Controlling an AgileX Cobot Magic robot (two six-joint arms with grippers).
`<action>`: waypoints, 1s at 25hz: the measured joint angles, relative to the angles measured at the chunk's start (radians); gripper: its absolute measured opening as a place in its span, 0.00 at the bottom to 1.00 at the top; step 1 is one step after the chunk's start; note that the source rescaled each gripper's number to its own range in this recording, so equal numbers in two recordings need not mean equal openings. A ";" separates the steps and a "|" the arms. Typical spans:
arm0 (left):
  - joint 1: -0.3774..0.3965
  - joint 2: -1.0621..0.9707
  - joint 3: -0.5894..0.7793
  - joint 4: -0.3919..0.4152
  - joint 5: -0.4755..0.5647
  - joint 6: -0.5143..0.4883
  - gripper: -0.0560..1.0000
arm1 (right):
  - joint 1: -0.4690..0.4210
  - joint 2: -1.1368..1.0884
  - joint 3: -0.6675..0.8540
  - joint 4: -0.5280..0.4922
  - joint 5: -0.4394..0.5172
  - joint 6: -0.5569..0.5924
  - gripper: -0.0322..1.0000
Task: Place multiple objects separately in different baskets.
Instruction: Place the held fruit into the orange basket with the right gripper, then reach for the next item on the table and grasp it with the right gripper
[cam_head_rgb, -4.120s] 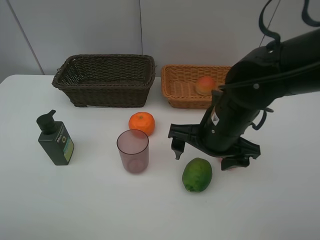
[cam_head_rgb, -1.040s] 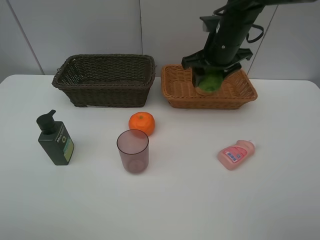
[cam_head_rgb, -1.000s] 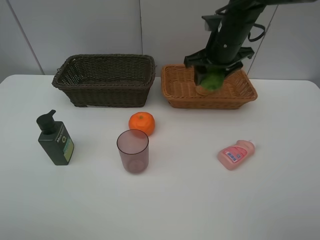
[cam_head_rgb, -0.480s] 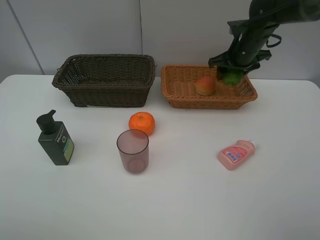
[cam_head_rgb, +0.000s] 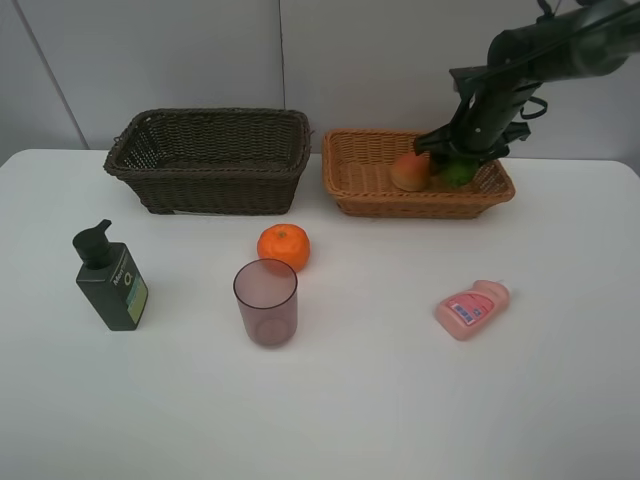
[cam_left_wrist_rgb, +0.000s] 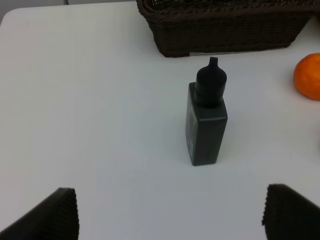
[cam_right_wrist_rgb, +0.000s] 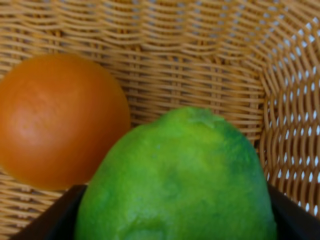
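**Lime held low in the tan basket, next to the peach**

The right gripper (cam_head_rgb: 459, 162) is clamped on the lime (cam_right_wrist_rgb: 180, 170), down inside the right end of the tan basket (cam_head_rgb: 360, 190) and just right of the peach (cam_head_rgb: 409, 172). I judge it is held low so the fruit won't roll on release; whether it touches the weave I cannot tell. The left gripper (cam_left_wrist_rgb: 170, 215) hangs wide and holds nothing, facing the pump bottle (cam_left_wrist_rgb: 206, 122) at the near left, likely bound for the dark basket (cam_head_rgb: 210, 160). The tangerine (cam_head_rgb: 283, 246), cup (cam_head_rgb: 266, 302) and pink bottle (cam_head_rgb: 471, 306) wait on the table (cam_head_rgb: 560, 400).
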 joint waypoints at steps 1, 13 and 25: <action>0.000 0.000 0.000 0.000 0.000 0.000 0.96 | 0.000 0.001 0.000 0.000 -0.003 0.000 0.30; 0.000 0.000 0.000 0.000 0.000 0.000 0.96 | 0.000 -0.065 0.000 0.061 0.037 0.001 0.97; 0.000 0.000 0.000 0.000 0.000 0.000 0.96 | 0.042 -0.360 0.322 0.059 0.128 0.398 0.97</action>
